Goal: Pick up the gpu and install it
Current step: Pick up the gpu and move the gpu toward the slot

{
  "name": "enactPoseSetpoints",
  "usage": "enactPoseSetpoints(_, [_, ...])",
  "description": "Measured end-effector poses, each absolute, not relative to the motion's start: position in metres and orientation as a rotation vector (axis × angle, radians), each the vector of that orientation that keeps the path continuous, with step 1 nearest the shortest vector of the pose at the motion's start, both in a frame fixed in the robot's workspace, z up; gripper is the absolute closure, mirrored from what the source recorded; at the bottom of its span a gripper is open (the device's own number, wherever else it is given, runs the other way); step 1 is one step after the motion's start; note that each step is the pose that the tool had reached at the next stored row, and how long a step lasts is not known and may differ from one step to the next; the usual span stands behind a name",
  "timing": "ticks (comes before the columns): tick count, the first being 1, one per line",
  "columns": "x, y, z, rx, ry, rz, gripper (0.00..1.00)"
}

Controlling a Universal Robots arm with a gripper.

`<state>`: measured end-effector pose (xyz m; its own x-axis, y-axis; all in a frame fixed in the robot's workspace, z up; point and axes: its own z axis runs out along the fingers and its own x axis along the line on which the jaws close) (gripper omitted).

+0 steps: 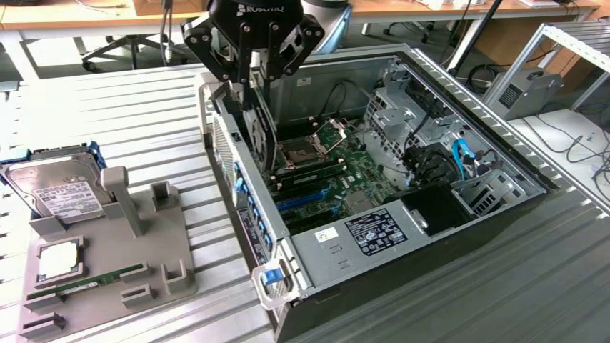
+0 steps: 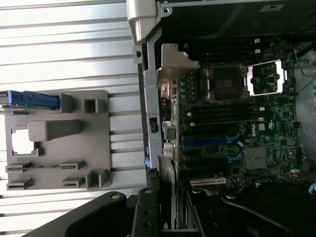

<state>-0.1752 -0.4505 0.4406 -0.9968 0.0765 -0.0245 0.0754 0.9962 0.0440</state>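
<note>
The gpu (image 1: 257, 132), a black card with a round fan, hangs on edge inside the open computer case (image 1: 315, 250), close to the case's rear wall on the exterior view's left. My gripper (image 1: 250, 86) is shut on its upper edge. The card's lower edge is still well above the motherboard (image 1: 338, 171), near the blue slots (image 1: 307, 196). In the wrist view the black fingers (image 2: 145, 215) clamp the card, seen edge-on beside the case's rear wall (image 2: 148, 113). Beyond it lie the motherboard (image 2: 232, 128) and blue slot (image 2: 207, 142).
A grey parts fixture (image 1: 143, 250) sits on the slatted table at the exterior view's left, holding a hard drive (image 1: 57, 189), a processor (image 1: 59, 259) and a RAM stick (image 1: 86, 282). Cables and drive bays (image 1: 448, 161) crowd the case's far side.
</note>
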Motion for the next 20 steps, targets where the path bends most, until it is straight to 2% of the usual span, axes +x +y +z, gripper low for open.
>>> enactPoseSetpoints(20, [-0.157,-0.451,0.441,0.118,3.112,0.067,0.74])
